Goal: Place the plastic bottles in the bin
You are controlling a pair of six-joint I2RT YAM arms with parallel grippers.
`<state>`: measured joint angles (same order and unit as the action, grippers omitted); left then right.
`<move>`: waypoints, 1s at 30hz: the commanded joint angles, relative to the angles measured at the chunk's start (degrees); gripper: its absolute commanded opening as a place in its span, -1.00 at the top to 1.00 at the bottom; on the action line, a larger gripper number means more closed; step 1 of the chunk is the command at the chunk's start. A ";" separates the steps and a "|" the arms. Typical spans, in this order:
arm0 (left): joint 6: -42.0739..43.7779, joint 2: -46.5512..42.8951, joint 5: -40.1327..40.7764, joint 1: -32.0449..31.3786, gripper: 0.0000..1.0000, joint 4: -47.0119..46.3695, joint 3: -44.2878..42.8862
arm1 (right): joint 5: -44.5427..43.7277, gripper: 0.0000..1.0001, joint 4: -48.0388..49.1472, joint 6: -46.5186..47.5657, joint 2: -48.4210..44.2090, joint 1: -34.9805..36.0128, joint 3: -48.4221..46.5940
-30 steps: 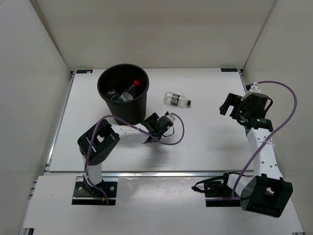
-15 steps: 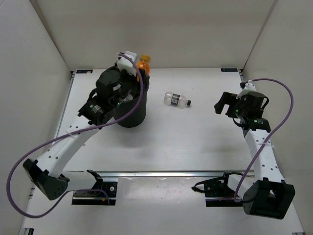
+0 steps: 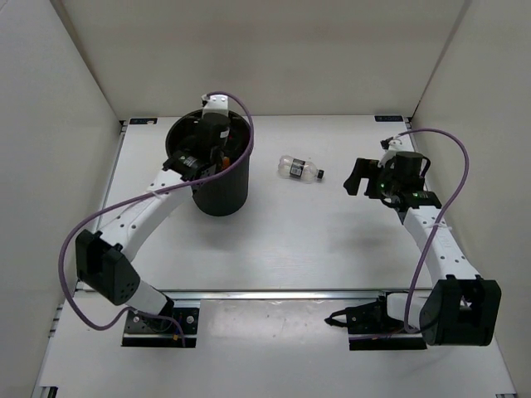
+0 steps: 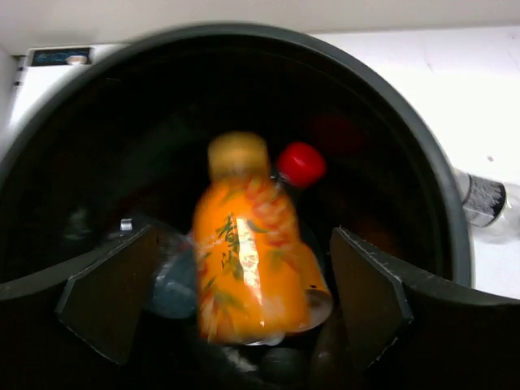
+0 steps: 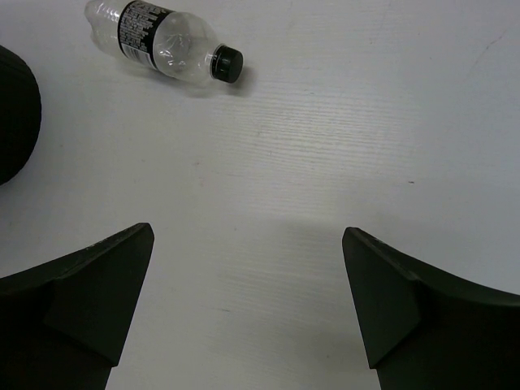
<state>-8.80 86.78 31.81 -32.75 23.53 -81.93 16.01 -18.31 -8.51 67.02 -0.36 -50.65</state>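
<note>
While the left fingers (image 4: 110, 301) stand wide apart above the mouth of the bin (image 4: 443, 195), I see an orange bottle (image 4: 248, 260) in the gap between them, touching neither. It is blurred, with its cap pointing away from the wrist, and it sits inside the ring of the rim. Just past its shoulder I can see a red-capped bottle (image 4: 301, 164), deeper in the dark of the bin. A pale, clear shape lies low on the left inside. I cannot tell what it is.

From above, the left arm (image 3: 141, 211) reaches from the near left corner to the bin (image 3: 222, 195), and its wrist covers much of the opening. The bin stands upright at the far left of the worktop (image 3: 332, 240).

My right fingers (image 5: 89, 301) are also spread wide with nothing between them, over bare worktop (image 5: 325, 146). A clear bottle (image 5: 162, 41) with a black cap lies on its side ahead of them and to the left, well apart from both tips. In the top view this clear bottle (image 3: 299, 168) rests between the bin and the right fingers (image 3: 358, 177). The right arm (image 3: 431, 236) angles in from the near right corner.
</note>
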 commanded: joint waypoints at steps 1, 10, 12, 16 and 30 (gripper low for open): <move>-2.46 -8.37 0.88 0.42 -0.97 0.99 -1.22 | 1.65 -0.99 4.24 1.65 0.30 0.97 -1.38; -10.07 -18.39 2.59 2.78 -0.98 13.00 3.78 | 14.38 -0.99 10.66 31.88 6.69 11.87 -5.05; -15.43 -20.07 6.32 4.88 -0.97 19.23 7.03 | 19.11 -0.98 10.22 32.16 11.36 10.30 -9.01; -18.89 -29.99 -3.50 18.83 -0.97 22.27 16.62 | 25.82 -0.98 7.60 31.54 24.36 7.83 -20.24; -23.90 -38.62 2.46 23.60 -0.95 29.91 20.50 | 25.94 -1.00 -2.15 32.14 55.74 10.72 -49.61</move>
<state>-31.64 49.67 33.65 -10.20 52.29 -61.32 45.65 -15.20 19.49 120.60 7.01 -94.50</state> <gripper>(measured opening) 0.983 0.995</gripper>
